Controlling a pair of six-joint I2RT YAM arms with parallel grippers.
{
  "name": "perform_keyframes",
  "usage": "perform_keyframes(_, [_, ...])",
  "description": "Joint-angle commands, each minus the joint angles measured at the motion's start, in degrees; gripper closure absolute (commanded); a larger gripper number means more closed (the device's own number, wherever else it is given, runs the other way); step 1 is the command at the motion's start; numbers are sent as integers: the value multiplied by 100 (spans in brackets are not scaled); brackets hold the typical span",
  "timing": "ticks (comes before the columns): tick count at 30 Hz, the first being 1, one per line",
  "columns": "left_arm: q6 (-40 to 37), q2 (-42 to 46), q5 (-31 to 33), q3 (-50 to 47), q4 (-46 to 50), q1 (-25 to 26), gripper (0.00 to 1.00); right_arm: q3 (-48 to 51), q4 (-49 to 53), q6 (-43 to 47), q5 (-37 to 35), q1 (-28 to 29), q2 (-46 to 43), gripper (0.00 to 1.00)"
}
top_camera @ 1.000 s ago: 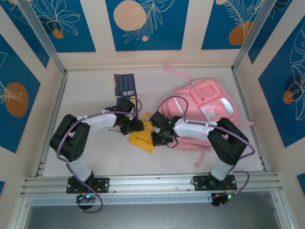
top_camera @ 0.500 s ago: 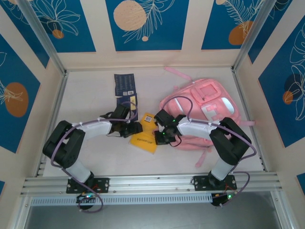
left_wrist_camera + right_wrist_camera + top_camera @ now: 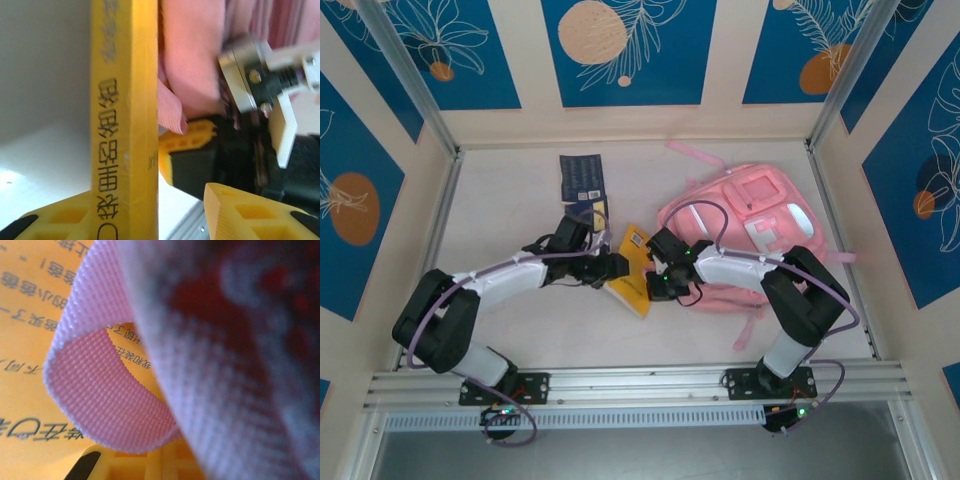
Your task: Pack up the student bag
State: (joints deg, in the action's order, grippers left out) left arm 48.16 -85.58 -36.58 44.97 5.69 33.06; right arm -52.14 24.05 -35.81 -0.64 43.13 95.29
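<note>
Our left gripper (image 3: 613, 266) straddles a yellow book (image 3: 638, 288) tipped to enter the student bag (image 3: 760, 215), right gripper (image 3: 655, 283) at its edge. We cannot tell how tightly either grips.

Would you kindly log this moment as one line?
left gripper: yellow book on edge between fingers | right gripper: at student bag

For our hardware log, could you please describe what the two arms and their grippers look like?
The left arm and right arm have white links between bulky black joints, with a purple cable looping along each. Small green lights glow at the bases. The fingers are yellow plastic with moulded ribbed pockets and black trim.
</note>
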Motion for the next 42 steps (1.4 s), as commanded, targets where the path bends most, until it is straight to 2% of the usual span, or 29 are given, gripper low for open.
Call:
perform_keyframes(1, [119, -167, -902, 125, -297, 89, 57, 313, -269, -75, -569, -109, 398, 100])
perform_keyframes(5, [-267, -271, -535, 371, 260, 93, 65, 319, -274, -67, -557, -138, 392, 100])
perform_keyframes(11, [-1201, 120, 570, 1056, 1700, 69, 99, 298, -181, -52, -488, -191, 117, 98])
perform_keyframes(17, [-2022, 1195, 1529, 1500, 2725, -36, 100, 196, -181, 375, -27, -383, -1072, 75])
perform_keyframes(21, [-2308, 1942, 1885, 1559, 2889, -164, 100, -26, -321, 662, 672, -634, -1890, 48])
perform_keyframes(25, [-2249, 2551, 1592, 1476, 2602, -327, 100, -254, -566, 419, 1554, -1114, -2389, 25])
perform_keyframes(28, [-1882, 2867, 1003, 1314, 2083, -412, 100, -247, -1248, -325, 2465, -1571, -2565, 4])
perform_keyframes(29, [-1714, 2940, 731, 1255, 1825, -427, 100, -206, -1607, -635, 2797, -1698, -2557, 1])
perform_keyframes(32, [-1102, 3091, -22, 1072, 941, -437, 100, -130, -2570, -1484, 3490, -1908, -2372, 1])
perform_keyframes(35, [-573, 3173, -522, 946, 131, -433, 100, -139, -3158, -1955, 3740, -1932, -2133, 1])
perform_keyframes(40, [-158, 3195, -914, 834, -509, -432, 100, -107, -4573, -2783, 4296, -1862, -1760, 0])
perform_keyframes(42, [-54, 3205, -942, 771, -646, -434, 100, -99, -5190, -3171, 4528, -1844, -1602, 6])
